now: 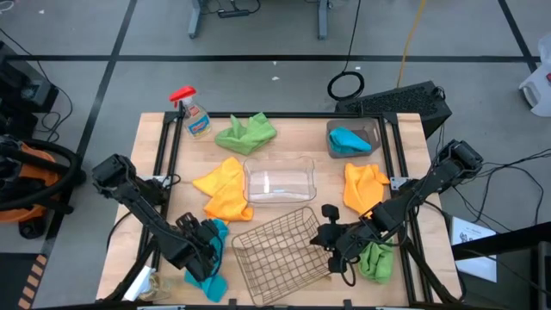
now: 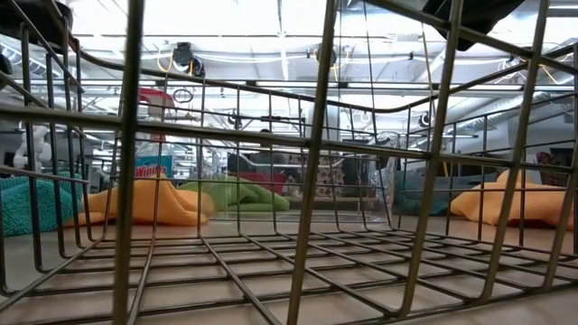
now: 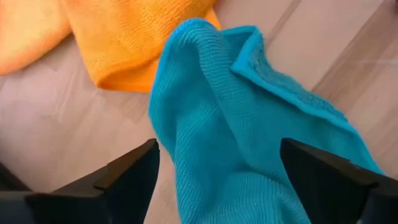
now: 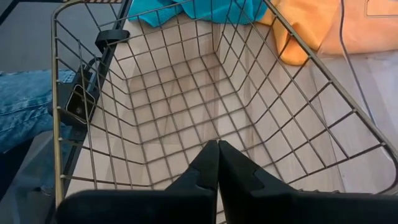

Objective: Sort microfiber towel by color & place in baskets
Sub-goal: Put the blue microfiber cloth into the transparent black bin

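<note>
Left gripper (image 3: 214, 171), fingers spread, straddles the teal towel (image 3: 249, 124) (ready to pinch); right gripper (image 4: 217, 163) closed, hovering over the wire basket (image 4: 186, 93).

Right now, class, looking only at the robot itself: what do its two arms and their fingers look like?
Both arms are dark, almost black, built from slim jointed links with blocky housings. The left gripper and right gripper each end in two matte black fingers, wedge-shaped and tapering to the tip. No markings are legible on either.

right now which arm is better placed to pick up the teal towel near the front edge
Left. Its gripper has open fingers either side of the teal towel; the right gripper is shut at the wire basket.
</note>
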Robot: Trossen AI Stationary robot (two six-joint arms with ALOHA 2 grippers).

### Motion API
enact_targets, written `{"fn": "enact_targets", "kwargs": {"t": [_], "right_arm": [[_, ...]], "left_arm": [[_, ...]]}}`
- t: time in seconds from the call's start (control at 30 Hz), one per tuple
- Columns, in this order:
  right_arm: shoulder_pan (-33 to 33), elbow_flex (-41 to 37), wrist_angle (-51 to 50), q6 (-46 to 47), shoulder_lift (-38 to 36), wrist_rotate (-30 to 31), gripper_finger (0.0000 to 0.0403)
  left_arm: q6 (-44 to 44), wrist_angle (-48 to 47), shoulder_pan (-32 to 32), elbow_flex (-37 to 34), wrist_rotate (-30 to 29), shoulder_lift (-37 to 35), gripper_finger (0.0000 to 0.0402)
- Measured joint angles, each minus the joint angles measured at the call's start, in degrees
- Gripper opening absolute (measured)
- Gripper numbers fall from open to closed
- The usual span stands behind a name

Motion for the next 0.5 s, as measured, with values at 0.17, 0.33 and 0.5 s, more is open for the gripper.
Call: {"fn": "enact_targets", "kwargs": {"t": [0.17,0.33,0.5], "right_arm": [[0.00,0.00,-0.02,-0.02,0.00,0.83,0.0000],[0.00,0.02,-0.04,-0.40,0.00,1.12,0.0000],[0.00,0.04,-0.05,-0.44,0.00,1.14,0.0000]], "left_arm": [[1.13,6.80,0.73,-5.08,2.05,0.00,0.0340],[1.02,9.86,1.91,-9.48,5.30,-0.09,0.0298],[4.13,9.74,2.52,-10.28,5.78,-0.20,0.0195]]}}
